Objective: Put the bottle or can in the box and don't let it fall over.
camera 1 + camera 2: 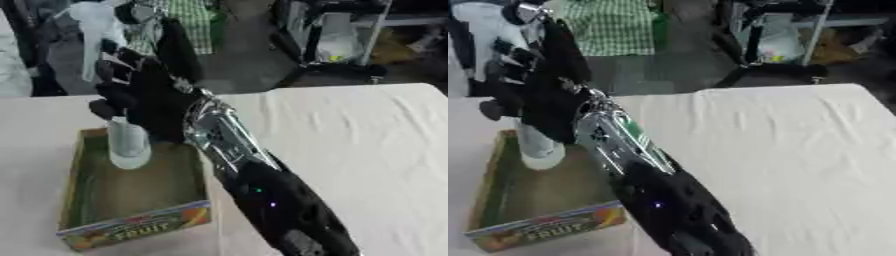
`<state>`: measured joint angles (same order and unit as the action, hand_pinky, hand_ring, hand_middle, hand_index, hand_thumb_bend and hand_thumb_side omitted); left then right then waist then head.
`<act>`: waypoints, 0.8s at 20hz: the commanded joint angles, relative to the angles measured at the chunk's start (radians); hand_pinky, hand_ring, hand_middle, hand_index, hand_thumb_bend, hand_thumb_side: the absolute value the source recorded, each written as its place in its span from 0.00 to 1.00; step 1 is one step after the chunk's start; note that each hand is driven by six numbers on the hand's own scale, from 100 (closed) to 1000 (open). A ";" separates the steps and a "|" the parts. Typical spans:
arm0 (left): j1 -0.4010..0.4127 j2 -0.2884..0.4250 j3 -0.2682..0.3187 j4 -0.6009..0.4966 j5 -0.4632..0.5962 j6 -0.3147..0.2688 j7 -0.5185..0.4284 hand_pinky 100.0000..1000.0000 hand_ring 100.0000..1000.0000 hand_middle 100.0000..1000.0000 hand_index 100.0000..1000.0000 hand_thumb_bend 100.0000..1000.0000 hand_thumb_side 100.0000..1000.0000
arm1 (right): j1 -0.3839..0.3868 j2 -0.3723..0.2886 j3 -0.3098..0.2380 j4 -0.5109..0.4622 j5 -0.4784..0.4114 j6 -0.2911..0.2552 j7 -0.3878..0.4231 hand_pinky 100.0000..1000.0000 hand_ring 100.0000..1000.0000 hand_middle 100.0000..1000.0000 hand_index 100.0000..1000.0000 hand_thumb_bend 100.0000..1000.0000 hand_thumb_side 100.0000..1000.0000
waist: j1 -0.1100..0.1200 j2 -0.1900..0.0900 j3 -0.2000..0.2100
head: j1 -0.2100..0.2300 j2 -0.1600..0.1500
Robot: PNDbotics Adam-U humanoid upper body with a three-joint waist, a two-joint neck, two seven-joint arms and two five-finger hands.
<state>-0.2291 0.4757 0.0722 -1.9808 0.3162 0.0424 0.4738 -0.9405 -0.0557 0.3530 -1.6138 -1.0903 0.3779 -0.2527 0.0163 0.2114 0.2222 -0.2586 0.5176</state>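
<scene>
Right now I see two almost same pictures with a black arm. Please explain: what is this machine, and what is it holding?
Both pictures come from a stereo camera in a humanoid robot's head, looking down; they show the same moment. The black and silver arm is the robot's right arm. Its right hand is curled round a clear bottle, which stands upright, its base inside an open cardboard box printed with fruit. The box sits on a table with a white cloth. The left hand is not visible.
</scene>
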 commanded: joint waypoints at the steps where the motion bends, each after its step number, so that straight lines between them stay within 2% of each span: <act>1: -0.013 0.024 0.017 -0.019 0.001 -0.001 0.005 0.80 0.83 0.77 0.79 0.79 0.58 | -0.011 0.011 0.006 -0.004 0.019 0.010 0.015 0.12 0.03 0.22 0.90 0.00 0.97 | 0.003 -0.010 0.001 | -0.006 -0.003; 16: -0.010 0.012 0.017 -0.019 -0.006 0.001 0.008 0.80 0.83 0.77 0.79 0.79 0.57 | 0.036 0.011 0.033 0.056 0.051 0.041 0.060 0.11 0.03 0.22 0.90 0.00 1.00 | 0.003 0.018 0.012 | -0.009 -0.019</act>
<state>-0.2296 0.4733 0.0779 -1.9808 0.3154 0.0425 0.4786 -0.8878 -0.0469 0.3862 -1.5513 -1.0456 0.4202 -0.2010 0.0120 0.2407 0.2316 -0.2656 0.5082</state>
